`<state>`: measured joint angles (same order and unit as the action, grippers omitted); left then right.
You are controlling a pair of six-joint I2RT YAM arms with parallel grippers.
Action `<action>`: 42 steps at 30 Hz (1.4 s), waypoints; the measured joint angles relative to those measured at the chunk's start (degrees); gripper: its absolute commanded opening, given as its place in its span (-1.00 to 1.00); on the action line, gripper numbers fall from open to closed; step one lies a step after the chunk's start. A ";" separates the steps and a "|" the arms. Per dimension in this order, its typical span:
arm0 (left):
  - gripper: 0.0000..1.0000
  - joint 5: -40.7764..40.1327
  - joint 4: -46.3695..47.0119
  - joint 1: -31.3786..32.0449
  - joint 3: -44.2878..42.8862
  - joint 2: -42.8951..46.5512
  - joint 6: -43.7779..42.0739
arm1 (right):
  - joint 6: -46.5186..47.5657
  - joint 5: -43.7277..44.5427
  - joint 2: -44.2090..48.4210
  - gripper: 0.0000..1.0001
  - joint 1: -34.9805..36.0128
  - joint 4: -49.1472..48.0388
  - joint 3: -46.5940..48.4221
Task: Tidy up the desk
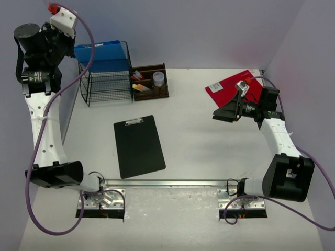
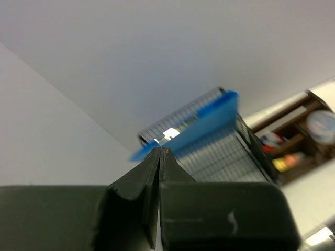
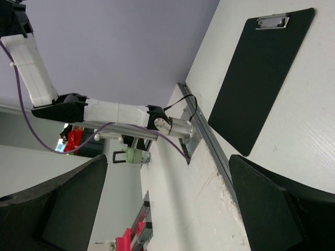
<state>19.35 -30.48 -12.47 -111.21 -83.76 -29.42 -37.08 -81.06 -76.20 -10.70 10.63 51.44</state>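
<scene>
left pincer (image 2: 158, 152) closed on nothing, arm reared high; right pincer (image 3: 165, 204) wide, sideways over desk (image 1: 199, 151)

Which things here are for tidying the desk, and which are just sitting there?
Likely for the job: desk, black clipboard, red folder, blue folder, wire rack, wooden organizer.

Just there: silver rail, wall.
</scene>
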 measured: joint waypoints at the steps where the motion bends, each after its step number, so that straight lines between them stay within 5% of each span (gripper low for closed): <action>1: -1.00 0.31 -3.06 0.00 0.17 0.07 0.92 | 0.04 0.07 0.00 0.97 0.00 0.07 0.00; 8: -1.00 0.08 -16.56 0.04 1.51 -9.05 10.62 | 0.04 0.41 -0.63 0.97 0.00 0.34 0.00; 14: -1.00 -6.57 -16.40 1.35 1.18 -19.76 18.08 | 0.04 1.54 -1.43 0.97 0.01 0.72 0.00; 22: -1.00 -14.63 4.29 4.21 5.90 -21.85 20.90 | -0.03 2.07 -1.70 0.97 0.06 1.14 0.00; 27: -0.99 -16.25 17.14 4.28 -0.02 -31.40 22.09 | 0.28 2.90 -1.79 0.97 0.07 2.19 0.12; 42: -0.21 -13.12 41.58 4.29 -3.97 -43.98 27.51 | 1.99 4.17 -2.58 0.97 0.35 5.59 1.02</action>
<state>6.23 11.09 -8.18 -115.18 -127.74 -1.91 -35.08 -76.89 -78.78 -10.35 16.22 52.46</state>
